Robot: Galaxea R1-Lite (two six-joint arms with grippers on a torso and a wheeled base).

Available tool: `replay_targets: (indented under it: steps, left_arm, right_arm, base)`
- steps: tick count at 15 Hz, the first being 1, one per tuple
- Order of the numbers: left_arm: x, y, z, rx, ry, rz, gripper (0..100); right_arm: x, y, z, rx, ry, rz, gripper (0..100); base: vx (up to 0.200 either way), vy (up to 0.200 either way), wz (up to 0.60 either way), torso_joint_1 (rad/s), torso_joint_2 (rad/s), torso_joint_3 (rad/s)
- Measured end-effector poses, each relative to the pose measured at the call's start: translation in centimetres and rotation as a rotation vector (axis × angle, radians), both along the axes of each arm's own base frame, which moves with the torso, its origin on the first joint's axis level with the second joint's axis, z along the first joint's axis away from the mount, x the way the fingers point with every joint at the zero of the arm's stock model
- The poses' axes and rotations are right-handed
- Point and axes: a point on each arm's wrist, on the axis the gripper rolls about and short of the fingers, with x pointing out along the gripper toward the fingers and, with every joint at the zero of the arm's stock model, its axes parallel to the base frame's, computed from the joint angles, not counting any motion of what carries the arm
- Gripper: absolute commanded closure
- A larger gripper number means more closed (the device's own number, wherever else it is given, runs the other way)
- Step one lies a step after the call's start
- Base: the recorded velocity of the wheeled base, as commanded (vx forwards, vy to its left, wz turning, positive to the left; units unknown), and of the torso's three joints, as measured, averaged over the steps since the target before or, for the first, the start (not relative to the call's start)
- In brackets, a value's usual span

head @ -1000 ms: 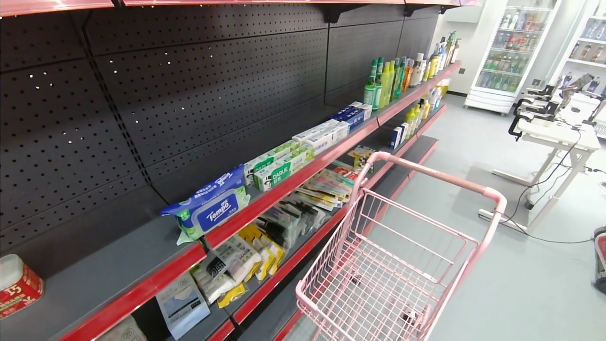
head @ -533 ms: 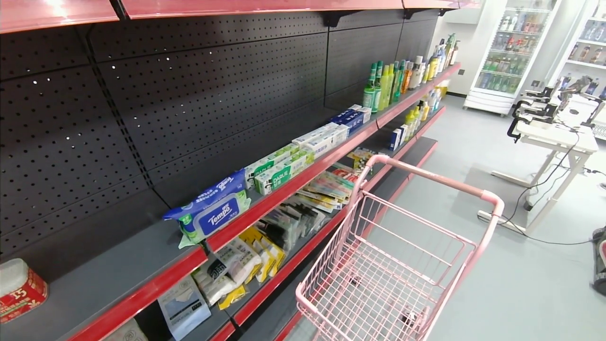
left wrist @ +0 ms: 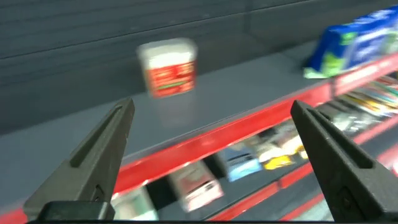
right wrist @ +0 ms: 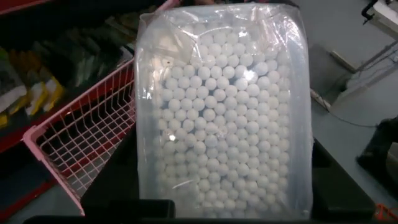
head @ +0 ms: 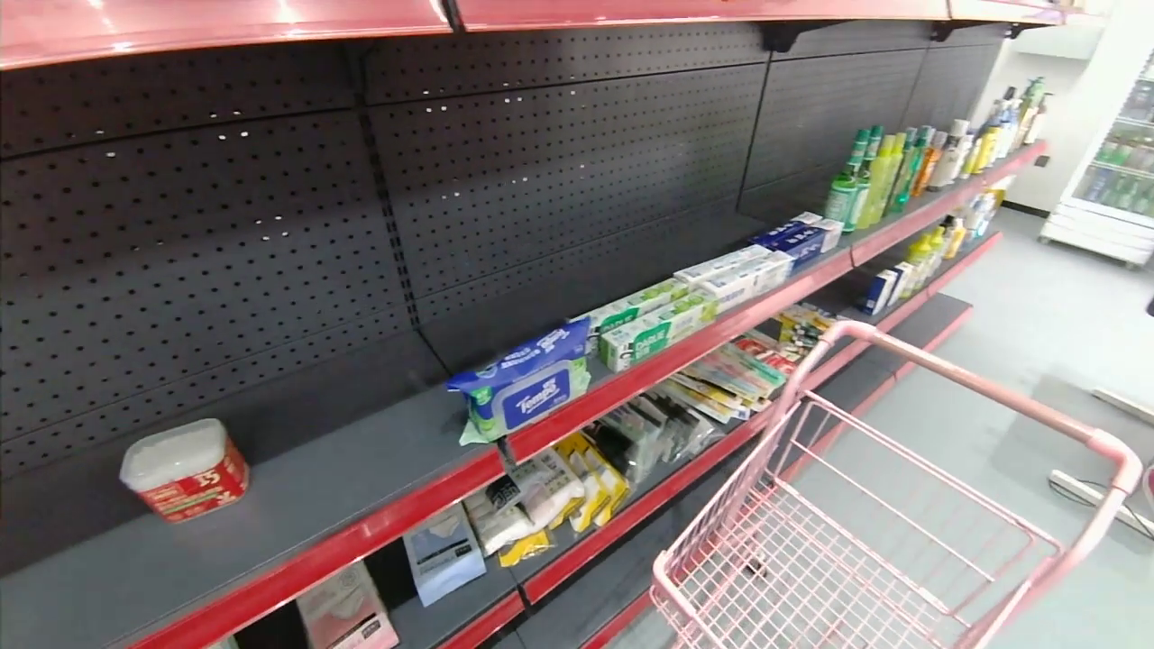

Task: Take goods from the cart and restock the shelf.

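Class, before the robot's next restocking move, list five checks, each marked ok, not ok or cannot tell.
1. Right gripper grips bag: ok.
2. Left gripper open and free: ok.
3. Bare shelf space between tub and wipes: ok.
4. Bag clear of cart rim: cannot tell.
5. Wipes well back from shelf lip: not ok, they sit at the lip.

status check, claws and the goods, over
Left claw open, facing the shelf. Right claw shut on bag of white balls, by the cart. Bare shelf stretch between red tub and blue wipes pack; nothing blocking it.
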Motion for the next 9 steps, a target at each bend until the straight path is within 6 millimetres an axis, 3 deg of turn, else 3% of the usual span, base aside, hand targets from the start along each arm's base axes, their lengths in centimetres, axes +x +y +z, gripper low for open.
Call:
replay_targets:
  steps: [9]
  left_arm:
    - [0.0, 0.0, 0.0, 0.0, 0.0, 0.0, 0]
  right_arm:
    - [-0.35, 0.05, 0.09, -0.008, -0.016, -0.001, 100]
  base:
    - [0.0, 0.0, 0.6, 0.003, 0.0, 0.003]
